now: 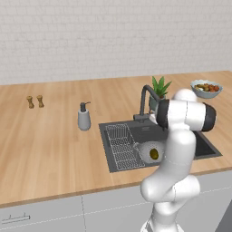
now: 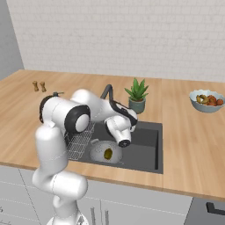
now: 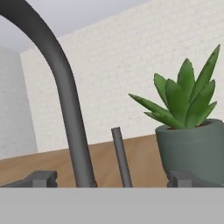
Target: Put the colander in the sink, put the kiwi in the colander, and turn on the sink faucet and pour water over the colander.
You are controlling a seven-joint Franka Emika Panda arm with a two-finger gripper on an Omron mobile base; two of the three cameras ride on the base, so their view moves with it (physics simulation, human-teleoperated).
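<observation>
Fingers [image 3: 41, 178] spread wide in the hand view, one dark tip at lower left and the other at lower right, nothing between them. Between the tips, seen close, stand the sink faucet [image 3: 65, 100] with its arched dark spout and a thin upright lever [image 3: 121, 157] just beside it; neither is touched by a tip.

Left base view, left to right: two small brown shakers [image 1: 35, 101] on the wooden counter [image 1: 45, 145], well apart from the rest. Grey soap dispenser [image 1: 84, 117] near the sink's left rear corner. Sink [image 1: 118, 161] recessed in the counter, wire rack [image 1: 121, 145] in its left part. Colander [image 1: 146, 152] lies inside the sink just right of the rack, tilted. Kiwi [image 1: 154, 154] sits inside the colander. Potted plant [image 1: 160, 88] behind the sink, just beside the faucet. Pale fruit bowl [image 1: 206, 89] far right on the counter.

Right base view: gripper [image 2: 127, 128] is low over the sink's rear part, close to the faucet base; the forearm hides the jaws.
</observation>
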